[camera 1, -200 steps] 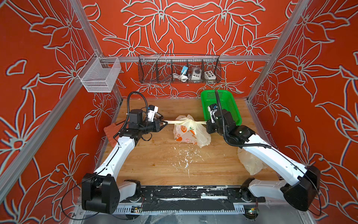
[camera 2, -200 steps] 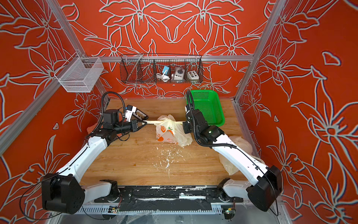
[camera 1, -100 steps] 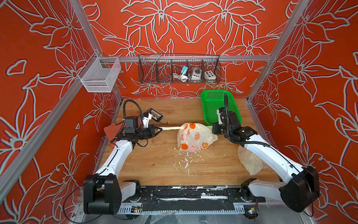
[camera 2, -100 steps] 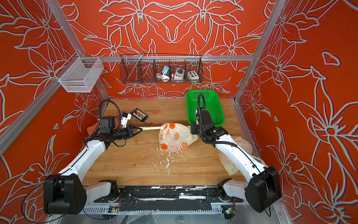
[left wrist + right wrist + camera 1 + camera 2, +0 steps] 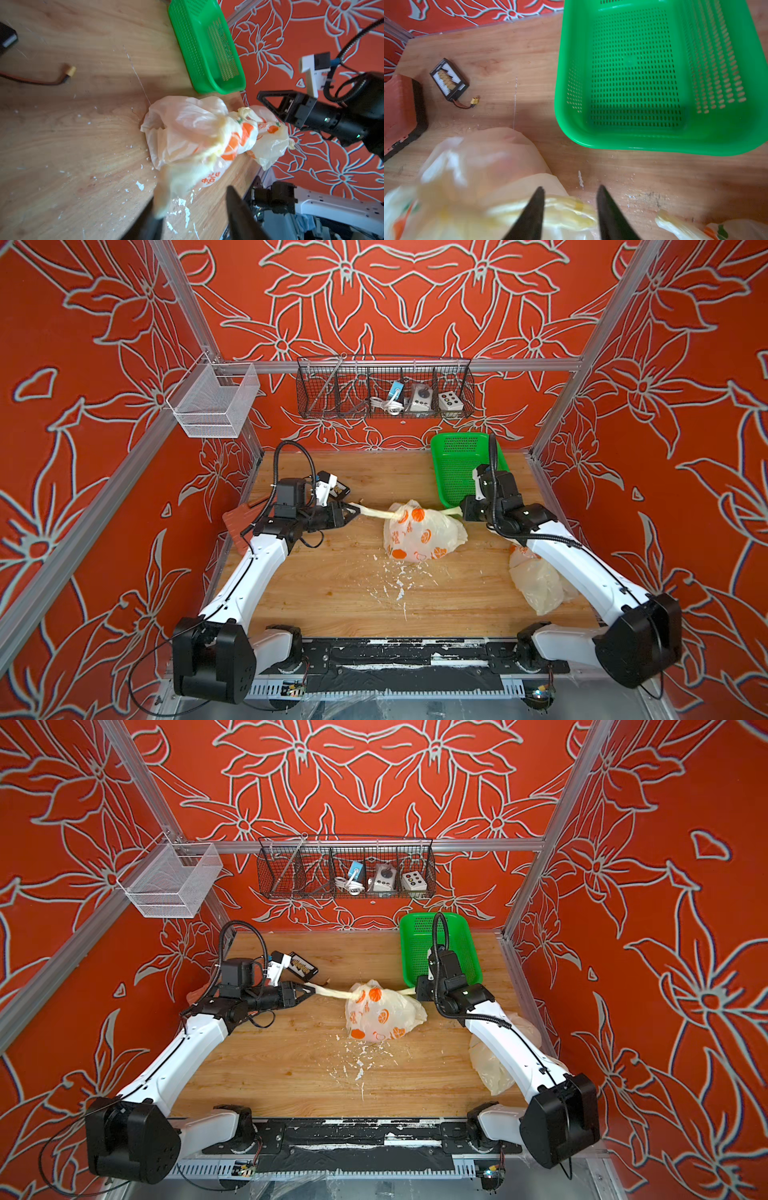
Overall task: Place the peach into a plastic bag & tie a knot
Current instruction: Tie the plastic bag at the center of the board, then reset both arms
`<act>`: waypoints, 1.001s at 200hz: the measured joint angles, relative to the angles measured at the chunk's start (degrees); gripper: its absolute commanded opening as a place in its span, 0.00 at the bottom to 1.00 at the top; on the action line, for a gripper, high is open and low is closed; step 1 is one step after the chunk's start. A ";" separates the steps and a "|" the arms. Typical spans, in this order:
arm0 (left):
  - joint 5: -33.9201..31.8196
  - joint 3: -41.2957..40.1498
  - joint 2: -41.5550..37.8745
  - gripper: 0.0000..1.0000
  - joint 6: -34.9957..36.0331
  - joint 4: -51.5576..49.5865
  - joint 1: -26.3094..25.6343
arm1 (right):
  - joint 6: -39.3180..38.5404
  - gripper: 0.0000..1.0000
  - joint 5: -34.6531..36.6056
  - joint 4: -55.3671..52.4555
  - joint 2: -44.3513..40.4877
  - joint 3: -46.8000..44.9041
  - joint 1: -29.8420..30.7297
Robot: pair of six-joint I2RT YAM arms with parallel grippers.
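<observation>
Both sets of jaws have just sprung apart. The knot (image 5: pixel 402 514) sits atop the orange-printed bag (image 5: pixel 419 537) in the middle of the wooden table (image 5: pixel 332 585), near the green basket (image 5: pixel 457 464). The left gripper (image 5: pixel 355 510) gapes open, a handle strand (image 5: pixel 374 512) brushing one finger. The right gripper (image 5: pixel 571 187) is open too, holding nothing, a second strand (image 5: pixel 560 209) lying loose beneath.

The wooden table (image 5: pixel 332 593) carried a green perforated basket (image 5: pixel 457 464) at its far right corner. Near the middle lay a cream plastic bag (image 5: pixel 419 535) printed with oranges, with white flecks (image 5: pixel 399 585) scattered on the boards in front of it. A second crumpled bag (image 5: pixel 538 585) lay by the right edge. A black battery pack (image 5: pixel 449 81) with a short cable rested far left, near a reddish-brown slab (image 5: pixel 241 522) at the left edge.
</observation>
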 measured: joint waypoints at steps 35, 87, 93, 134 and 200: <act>-16.26 0.20 -5.40 0.81 1.81 -6.49 4.11 | 0.31 0.75 1.79 -5.57 -4.81 0.83 -11.06; -40.30 -5.38 -9.64 0.84 2.01 7.06 7.48 | -11.15 0.97 17.77 9.18 -13.35 -14.36 -16.74; -42.12 -7.63 -9.09 0.84 2.64 9.94 7.45 | -12.52 0.97 19.17 10.88 -12.90 -16.55 -16.74; -53.64 -22.47 -8.20 0.84 6.86 24.26 6.78 | -15.45 0.97 23.17 26.03 -7.61 -29.42 -16.81; -48.63 -29.66 3.13 0.82 9.84 43.25 10.95 | -18.69 0.97 21.49 48.74 5.42 -32.33 -16.81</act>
